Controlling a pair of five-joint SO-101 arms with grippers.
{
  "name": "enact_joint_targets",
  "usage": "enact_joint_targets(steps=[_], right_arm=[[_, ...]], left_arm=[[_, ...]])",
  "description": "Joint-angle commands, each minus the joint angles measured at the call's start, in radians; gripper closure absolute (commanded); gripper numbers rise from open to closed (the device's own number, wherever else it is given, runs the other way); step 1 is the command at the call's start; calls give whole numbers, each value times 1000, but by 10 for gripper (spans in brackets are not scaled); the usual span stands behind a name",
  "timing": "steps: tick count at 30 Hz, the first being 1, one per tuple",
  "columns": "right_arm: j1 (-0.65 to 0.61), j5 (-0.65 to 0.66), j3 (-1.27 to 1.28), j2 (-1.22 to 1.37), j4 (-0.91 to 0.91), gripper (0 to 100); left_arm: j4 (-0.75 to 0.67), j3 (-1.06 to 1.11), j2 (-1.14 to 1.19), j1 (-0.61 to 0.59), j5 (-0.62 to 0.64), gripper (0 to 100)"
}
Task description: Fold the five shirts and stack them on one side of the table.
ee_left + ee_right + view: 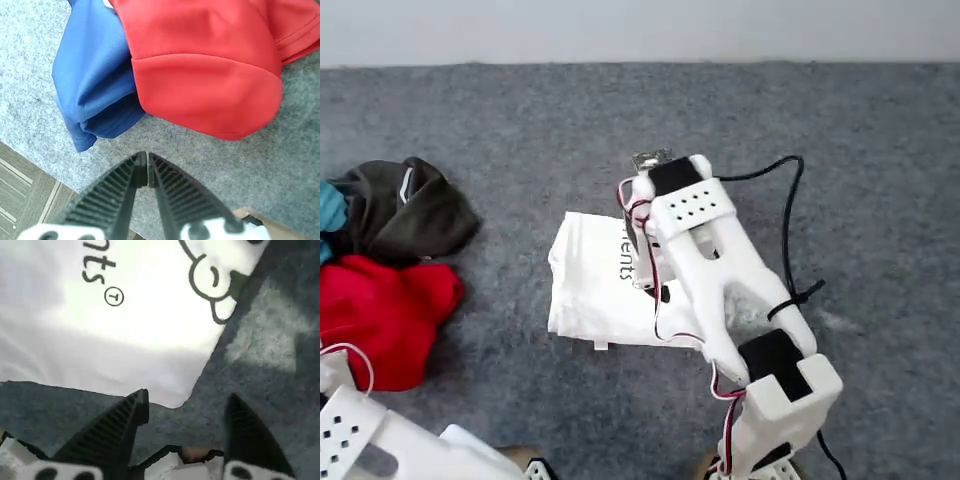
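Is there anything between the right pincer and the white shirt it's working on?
Nothing visible does. The open right pincer sits just off the edge of the white printed fabric shirt, with just the grey carpeted tabletop under the gap between them.

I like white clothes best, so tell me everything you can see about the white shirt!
The white shirt is soft, slightly wrinkled cloth, folded into a rough rectangle. It lies flat on the grey table cover, near the middle. Dark letters and a line drawing are printed on it. The right pincer hangs open at its edge, not gripping it.
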Motion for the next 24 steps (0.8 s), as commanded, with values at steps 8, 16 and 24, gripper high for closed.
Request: enact_joint_targets(steps=[8, 16, 24], right_arm=[[16, -169, -3, 168, -136, 553], [15, -183, -3, 332, -236, 612], [24, -80, -51, 417, -245, 986]], left_arm=[[-14, -2, -14, 5, -6, 985], [-14, -2, -14, 5, -6, 985], [-15, -2, -14, 5, -6, 985]])
